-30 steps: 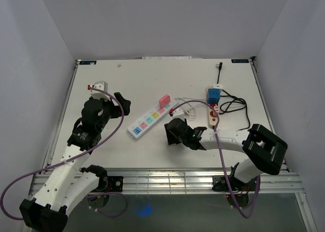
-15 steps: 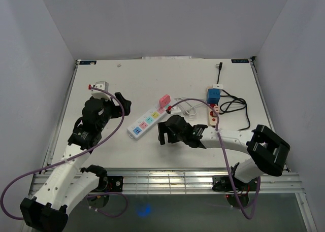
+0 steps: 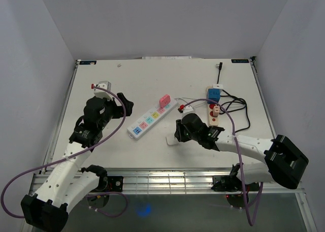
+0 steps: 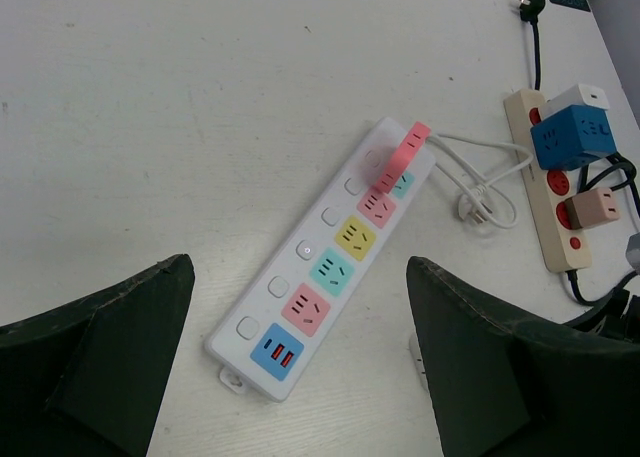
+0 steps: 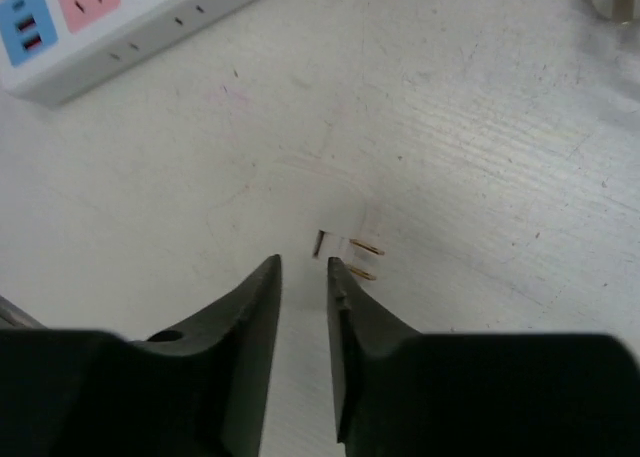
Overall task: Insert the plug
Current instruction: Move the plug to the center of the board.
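A white counter (image 3: 203, 74) walled in by plain pale panels carries everything. The white plug (image 5: 342, 245) lies flat on the counter, just past the tips of the right end effector (image 5: 303, 269). It sits a little to the right of the gap between them, with its two brass prongs pointing away to the right. In the right wrist view the lower prong is close against the right-hand fingertip (image 5: 338, 273); whether it touches cannot be told. From above, the plug is a small pale block at the front of the counter. It lies to the right of and slightly below the near end of the white power strip (image 3: 151, 118), apart from it.

The right end effector is drawn in to a slim gap, fingers not quite meeting, with nothing between them; the plug is not held.

The left end effector (image 4: 300, 265) is spread wide and empty, hanging to the left of the power strip. A pink plug (image 4: 400, 157) stands at that strip's far end. To the right lies a beige strip (image 4: 545, 197) carrying a blue cube adapter (image 4: 570, 137).
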{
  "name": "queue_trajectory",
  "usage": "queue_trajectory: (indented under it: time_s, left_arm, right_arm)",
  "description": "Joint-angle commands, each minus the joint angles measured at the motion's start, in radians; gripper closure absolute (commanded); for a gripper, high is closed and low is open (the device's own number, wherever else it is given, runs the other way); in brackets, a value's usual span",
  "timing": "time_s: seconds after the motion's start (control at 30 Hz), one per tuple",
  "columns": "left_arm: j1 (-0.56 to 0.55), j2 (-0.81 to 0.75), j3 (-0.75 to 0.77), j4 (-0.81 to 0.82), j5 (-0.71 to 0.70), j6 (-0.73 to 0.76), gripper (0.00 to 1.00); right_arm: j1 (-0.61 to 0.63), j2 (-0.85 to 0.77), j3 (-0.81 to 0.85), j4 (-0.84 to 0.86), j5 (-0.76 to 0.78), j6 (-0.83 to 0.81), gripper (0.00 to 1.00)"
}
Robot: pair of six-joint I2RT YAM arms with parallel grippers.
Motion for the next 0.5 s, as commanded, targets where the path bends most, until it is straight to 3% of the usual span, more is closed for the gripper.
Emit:
queue_trajectory:
  time_s: [0.0,0.07,0.13,0.47]
  left_arm:
    - [0.005,0.010,-0.002,0.018,0.033,-0.002,0.02]
    - [0.005,0.012,-0.002,0.017,0.036,-0.002,0.02]
    - [0.005,0.006,-0.005,0.021,0.036,-0.002,0.02]
    - [0.005,0.007,-0.008,0.024,0.039,0.000,0.02]
  right_arm:
    - [0.001,0.010,-0.013,0.046,-0.030,-0.021,0.75]
    - [-0.002,0.028,-0.016,0.046,-0.029,-0.019,0.87]
    - [-0.008,0.047,-0.015,0.037,-0.015,-0.011,0.92]
    - [-0.029,0.145,-0.010,0.026,0.033,0.012,0.92]
